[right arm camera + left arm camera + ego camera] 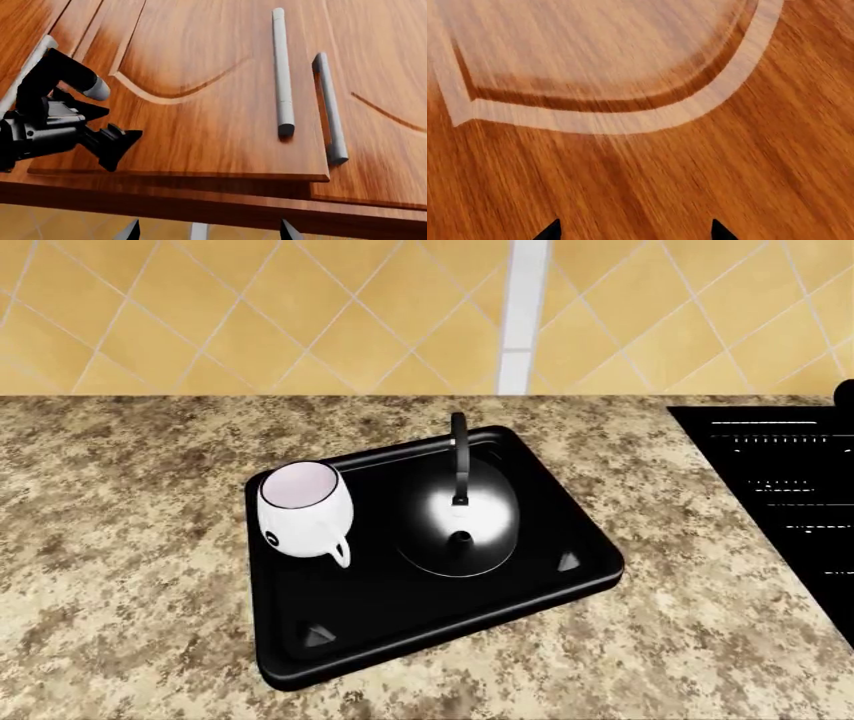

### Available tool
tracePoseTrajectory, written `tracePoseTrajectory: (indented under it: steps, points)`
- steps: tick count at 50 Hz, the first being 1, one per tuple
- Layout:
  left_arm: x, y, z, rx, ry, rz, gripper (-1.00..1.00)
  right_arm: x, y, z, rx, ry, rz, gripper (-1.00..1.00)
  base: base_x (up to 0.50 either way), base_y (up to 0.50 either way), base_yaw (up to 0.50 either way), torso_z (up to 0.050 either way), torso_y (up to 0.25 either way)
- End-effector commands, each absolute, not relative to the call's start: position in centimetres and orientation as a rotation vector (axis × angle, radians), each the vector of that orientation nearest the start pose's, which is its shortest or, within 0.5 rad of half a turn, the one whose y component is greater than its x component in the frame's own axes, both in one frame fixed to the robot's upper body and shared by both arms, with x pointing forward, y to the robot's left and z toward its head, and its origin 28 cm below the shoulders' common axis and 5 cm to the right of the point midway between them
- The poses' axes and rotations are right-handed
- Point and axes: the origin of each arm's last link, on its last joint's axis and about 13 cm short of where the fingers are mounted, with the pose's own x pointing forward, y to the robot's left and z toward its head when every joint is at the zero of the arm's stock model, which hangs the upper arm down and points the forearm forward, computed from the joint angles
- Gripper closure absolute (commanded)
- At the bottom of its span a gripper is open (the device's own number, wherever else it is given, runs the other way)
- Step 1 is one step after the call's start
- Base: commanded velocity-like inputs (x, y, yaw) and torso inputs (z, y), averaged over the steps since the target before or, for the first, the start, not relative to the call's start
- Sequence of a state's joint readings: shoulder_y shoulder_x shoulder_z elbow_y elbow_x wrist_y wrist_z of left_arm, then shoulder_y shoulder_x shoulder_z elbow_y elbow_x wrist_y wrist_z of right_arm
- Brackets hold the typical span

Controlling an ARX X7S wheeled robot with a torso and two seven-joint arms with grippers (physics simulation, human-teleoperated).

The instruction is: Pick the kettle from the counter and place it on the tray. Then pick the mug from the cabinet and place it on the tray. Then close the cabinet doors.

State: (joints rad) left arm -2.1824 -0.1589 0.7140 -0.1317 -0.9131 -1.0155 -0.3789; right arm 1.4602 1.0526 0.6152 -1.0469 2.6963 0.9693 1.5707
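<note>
Kettle (457,515) and mug (306,508) both sit on the black tray (441,625) on the speckled counter (120,540), mug left of kettle, apart. So only the cabinet doors are left, judged from this.

Right wrist view: one wooden door (200,95) stands slightly proud of the neighbouring door (380,100), not flush, its lower edge casting a shadow. Two grey bar handles (282,70) side by side near the meeting edges. The left gripper (117,145) is at that door's face, near its outer side, holding nothing; fingers seem somewhat apart, exact width hard to tell. Left wrist view shows only its two black tips (550,231) spread apart over the wood panel with a carved arch groove.

Right gripper (207,231): just two tips at the frame edge, spread, empty.

To finish well: push flat on the panel, steady, until edges line up; avoid snagging the handles.

Kettle: squat, glossy dark metal, thin arched handle. Mug: white, pale pink inside, small loop handle.
</note>
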Motion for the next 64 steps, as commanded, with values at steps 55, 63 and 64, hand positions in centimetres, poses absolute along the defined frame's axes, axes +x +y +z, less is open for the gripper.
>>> tracePoseTrajectory:
  steps: [55, 63, 64]
  points:
    - [14.9, 19.9, 53.5, -0.025, -0.748, -0.536, -1.0, 5.8, -14.2, 33.5, -0.077, -0.847, 0.089, -1.0, 0.0, 0.0, 0.0, 0.0, 0.0]
    - [12.3, 21.2, 52.6, -0.063, -0.79, -0.556, -1.0, 5.9, -13.9, 33.8, -0.082, -0.847, 0.089, -1.0, 0.0, 0.0, 0.0, 0.0, 0.0]
    - [12.1, 21.4, 52.5, -0.067, -0.795, -0.556, -1.0, 5.8, -13.9, 33.8, -0.082, -0.846, 0.089, -1.0, 0.0, 0.0, 0.0, 0.0, 0.0]
